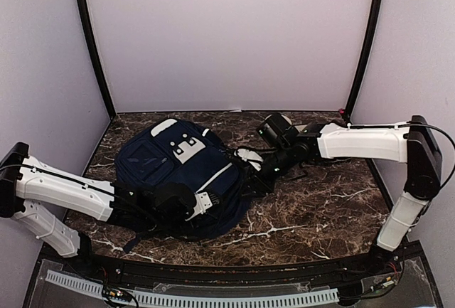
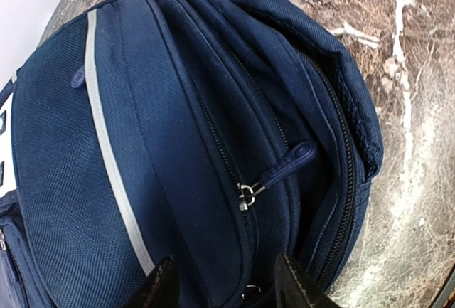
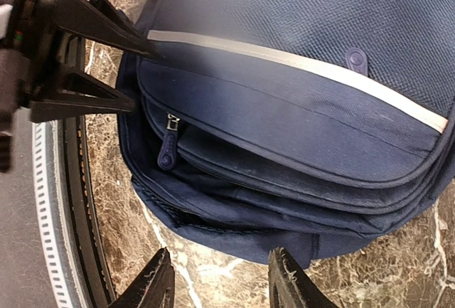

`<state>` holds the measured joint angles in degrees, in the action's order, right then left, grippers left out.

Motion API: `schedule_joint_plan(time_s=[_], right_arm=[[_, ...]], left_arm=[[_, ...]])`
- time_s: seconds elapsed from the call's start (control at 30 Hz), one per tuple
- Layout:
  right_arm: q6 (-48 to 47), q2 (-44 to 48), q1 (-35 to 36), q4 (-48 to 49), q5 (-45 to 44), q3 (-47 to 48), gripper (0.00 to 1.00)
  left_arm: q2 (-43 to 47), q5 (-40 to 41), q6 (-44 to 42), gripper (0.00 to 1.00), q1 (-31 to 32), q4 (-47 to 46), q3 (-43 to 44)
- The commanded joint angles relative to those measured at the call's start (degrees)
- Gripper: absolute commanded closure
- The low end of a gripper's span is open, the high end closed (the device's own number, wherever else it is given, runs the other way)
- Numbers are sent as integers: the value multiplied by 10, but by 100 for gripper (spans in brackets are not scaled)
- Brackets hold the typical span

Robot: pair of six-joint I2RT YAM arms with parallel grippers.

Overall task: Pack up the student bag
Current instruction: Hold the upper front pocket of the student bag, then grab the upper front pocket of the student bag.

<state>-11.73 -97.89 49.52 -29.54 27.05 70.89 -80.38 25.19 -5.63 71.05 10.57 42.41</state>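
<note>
Item: large navy-blue fabric backpack [image 1: 167,169] with grey stripe trim, lying flat on the dark marble table [image 1: 320,208], left half, towards the left edge. My left hand [image 2: 227,279]: fingers apart astride the front pocket; whether they pinch it, I cannot tell. My right hand [image 3: 220,276]: fingers apart, empty, beside the backpack's right side
</note>
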Motion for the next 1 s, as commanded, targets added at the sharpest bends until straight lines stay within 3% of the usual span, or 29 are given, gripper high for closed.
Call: schedule_joint_plan(time_s=[0.0, 0.2, 0.43, 0.67, 0.97], right_arm=[[6, -10, 5, 13, 15, 15, 54], [6, -15, 5, 17, 7, 14, 54], [0, -37, 6, 14, -1, 24, 56], [12, -89, 14, -5, 19, 89, 56], [43, -131, 39, -19, 30, 138, 52]], left_arm=[[-8, 4, -17, 51, 3, 2, 15], [-34, 25, -25, 52, 3, -13, 11], [-62, 67, -31, 77, 3, -36, 17], [-1, 42, 6, 94, 3, -138, -17], [39, 34, 71, 100, 2, -255, -77]])
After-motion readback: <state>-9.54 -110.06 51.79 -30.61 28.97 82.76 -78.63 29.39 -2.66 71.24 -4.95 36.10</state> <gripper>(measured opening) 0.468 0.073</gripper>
